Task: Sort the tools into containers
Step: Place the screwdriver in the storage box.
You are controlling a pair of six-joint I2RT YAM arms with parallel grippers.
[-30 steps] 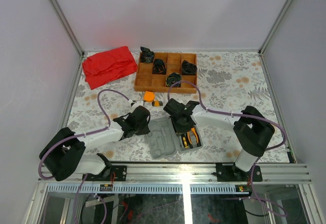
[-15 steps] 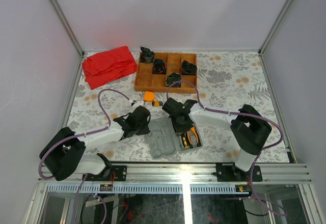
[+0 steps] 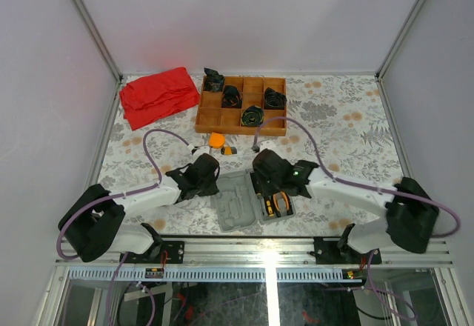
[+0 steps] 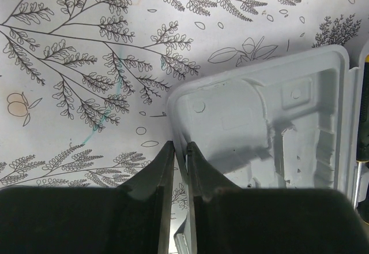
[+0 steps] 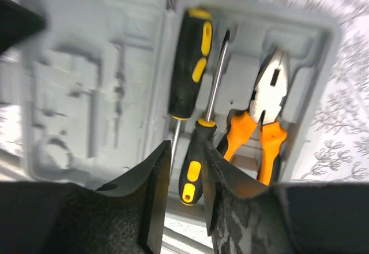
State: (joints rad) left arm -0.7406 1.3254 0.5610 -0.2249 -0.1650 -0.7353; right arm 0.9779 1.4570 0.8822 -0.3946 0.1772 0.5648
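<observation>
here, screwdriver (image 5: 193,170) below right fingers (image 5: 151,208), in case (image 5: 86,63)

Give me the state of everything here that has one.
grey tool case: open, lying flat.
large screwdriver: lying in the case.
small screwdriver: lying in the case, not gripped.
pliers: seated in a recess of the case.
tape measure: loose, outside the case.
left gripper: shut on the case's rim.
right gripper: open, above the small screwdriver's handle.
</observation>
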